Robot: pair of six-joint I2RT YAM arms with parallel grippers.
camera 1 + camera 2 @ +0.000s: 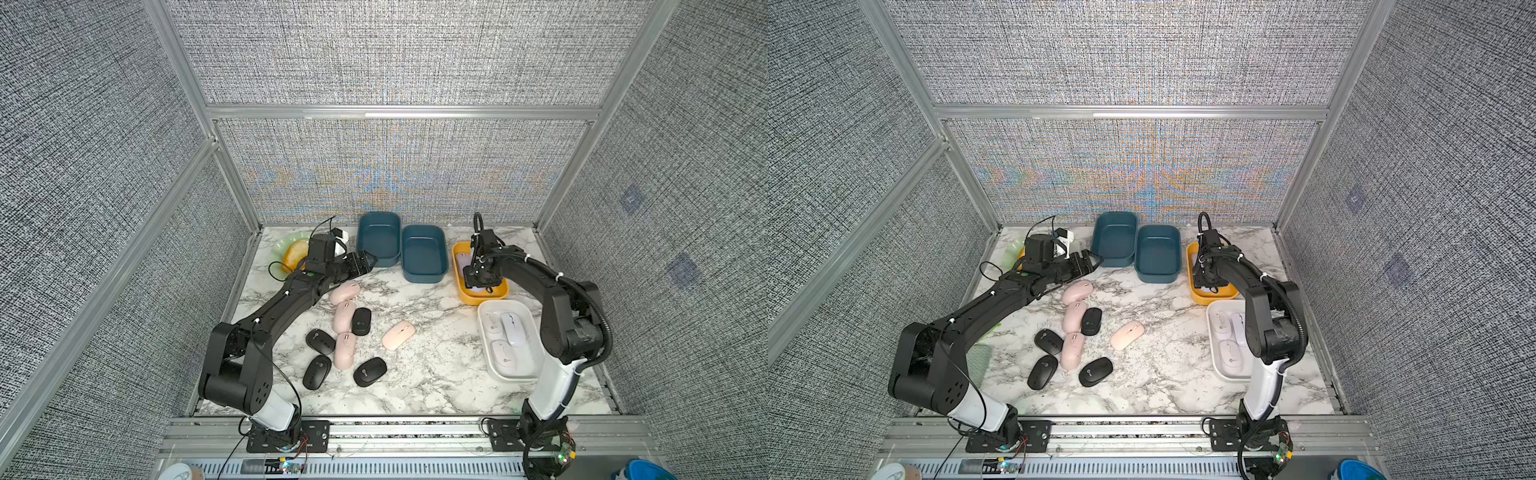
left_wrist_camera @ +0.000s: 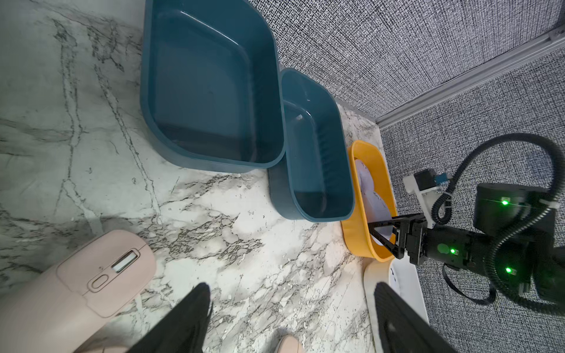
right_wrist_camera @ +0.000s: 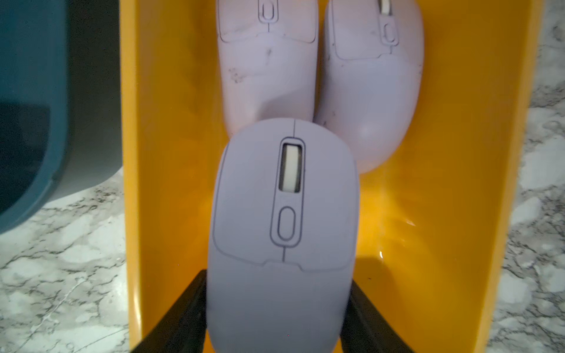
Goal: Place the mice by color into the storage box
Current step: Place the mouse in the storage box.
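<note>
Now: white mice [image 1: 513, 328] boxed | right claw [image 3: 276, 284] grasping lilac mouse [image 3: 284, 214], yellow box [image 3: 443, 152], 2 o'clock | left claw [image 2: 292, 288] released | pink mice [image 1: 345, 318], black mice [image 1: 320, 341] pending

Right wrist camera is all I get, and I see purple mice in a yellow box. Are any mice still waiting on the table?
Observer: Yes. Four black mice and four pink mice lie loose on the table.
Operator: Where are the white ones?
Observer: Three white mice sit in a white box, nearer the robot than your yellow box.
Operator: What's the other arm doing?
Observer: The left gripper hovers near two empty blue boxes, its fingers open, holding nothing.
</note>
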